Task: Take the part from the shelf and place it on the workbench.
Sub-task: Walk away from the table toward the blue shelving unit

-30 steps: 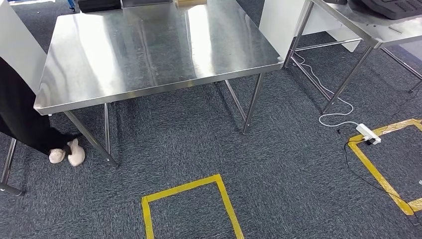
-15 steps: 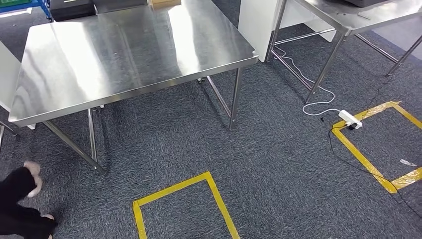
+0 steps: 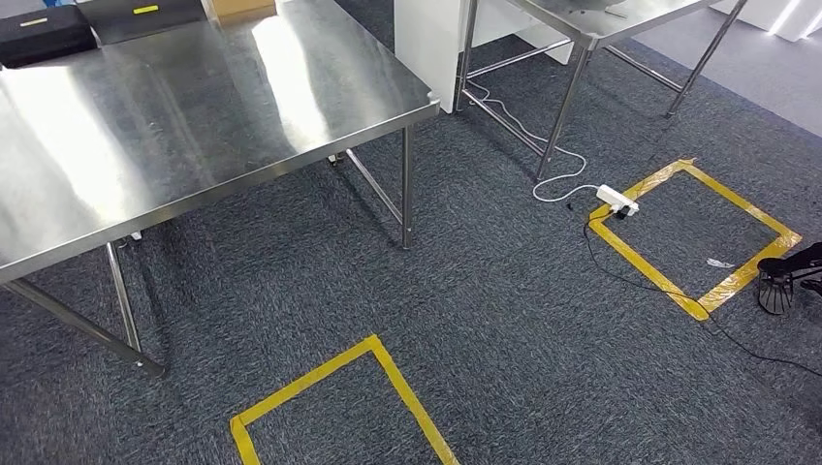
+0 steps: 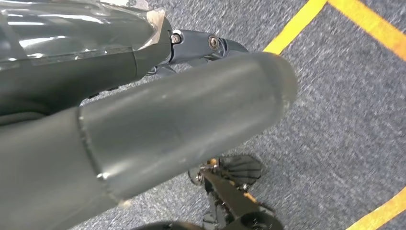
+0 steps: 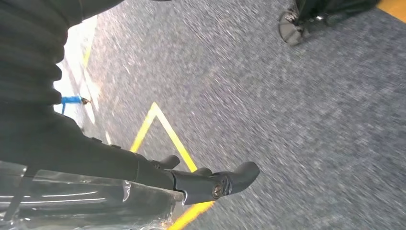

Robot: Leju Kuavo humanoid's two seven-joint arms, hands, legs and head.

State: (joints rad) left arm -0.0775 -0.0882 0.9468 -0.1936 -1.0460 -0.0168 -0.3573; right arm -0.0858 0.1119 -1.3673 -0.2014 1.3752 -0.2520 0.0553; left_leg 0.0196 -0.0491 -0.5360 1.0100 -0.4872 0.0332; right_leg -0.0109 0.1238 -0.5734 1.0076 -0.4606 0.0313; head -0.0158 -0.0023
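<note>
Part (image 4: 72,24): in neither left hand (image 4: 182,120) nor right hand (image 5: 143,167); the clear wrap is on the hands themselves.
Floor: grey carpet (image 3: 504,320), yellow tape (image 3: 330,387) squares.
Workbench (image 3: 194,107): shiny steel.
Cases (image 3: 44,34): black, at the far edge; yellow labels unreadable.

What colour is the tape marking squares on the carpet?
Yellow tape; clearest in the head view.
</note>
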